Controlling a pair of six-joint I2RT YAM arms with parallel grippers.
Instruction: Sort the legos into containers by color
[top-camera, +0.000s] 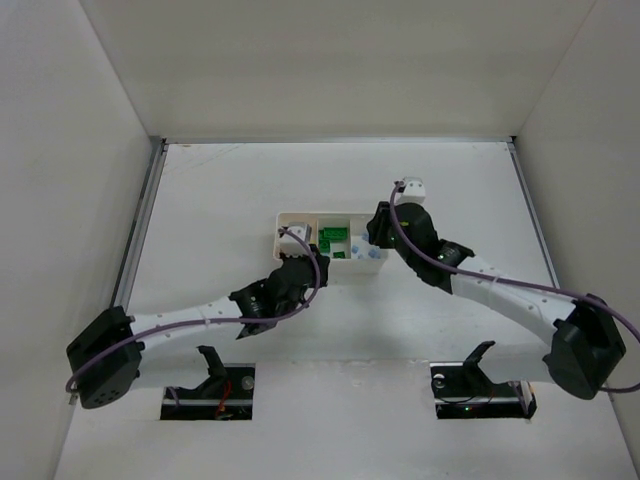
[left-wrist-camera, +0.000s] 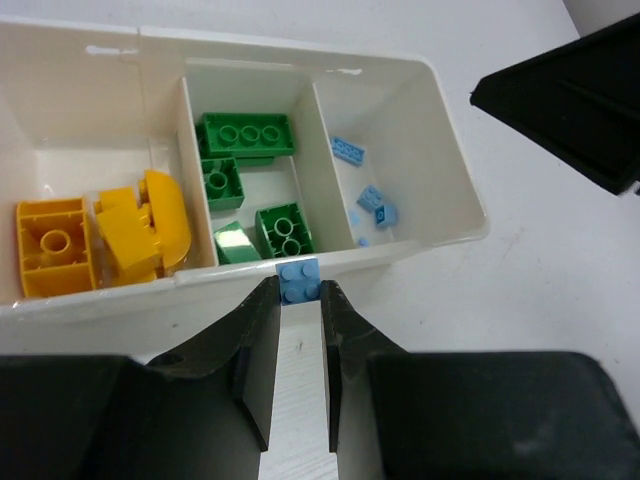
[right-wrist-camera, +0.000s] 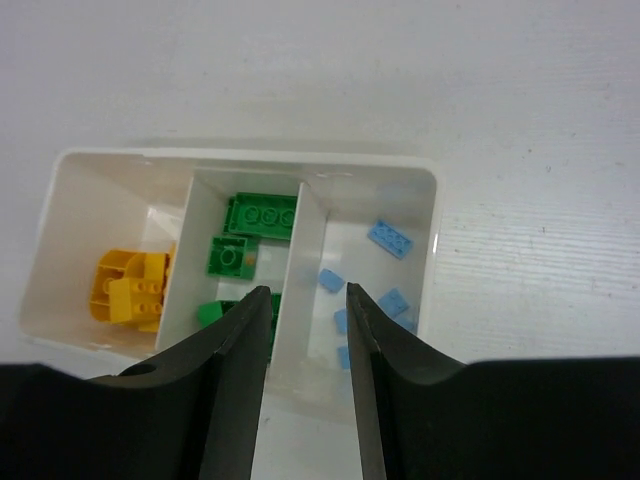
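Note:
The white tray (left-wrist-camera: 455, 190) has three compartments. Yellow-orange legos (left-wrist-camera: 100, 235) lie in the left one, green legos (left-wrist-camera: 245, 135) in the middle one and light blue legos (left-wrist-camera: 372, 200) in the right one. My left gripper (left-wrist-camera: 299, 292) is shut on a light blue lego (left-wrist-camera: 299, 280), held at the tray's near wall in front of the green compartment. My right gripper (right-wrist-camera: 308, 295) is open and empty above the tray (right-wrist-camera: 240, 158), its fingers either side of the divider between the green legos (right-wrist-camera: 260, 215) and the blue legos (right-wrist-camera: 390, 238).
In the top view the tray (top-camera: 283, 215) sits mid-table with the left gripper (top-camera: 298, 250) at its near left side and the right gripper (top-camera: 376, 238) at its right end. The right gripper's black body (left-wrist-camera: 570, 90) hangs close over the tray's right end.

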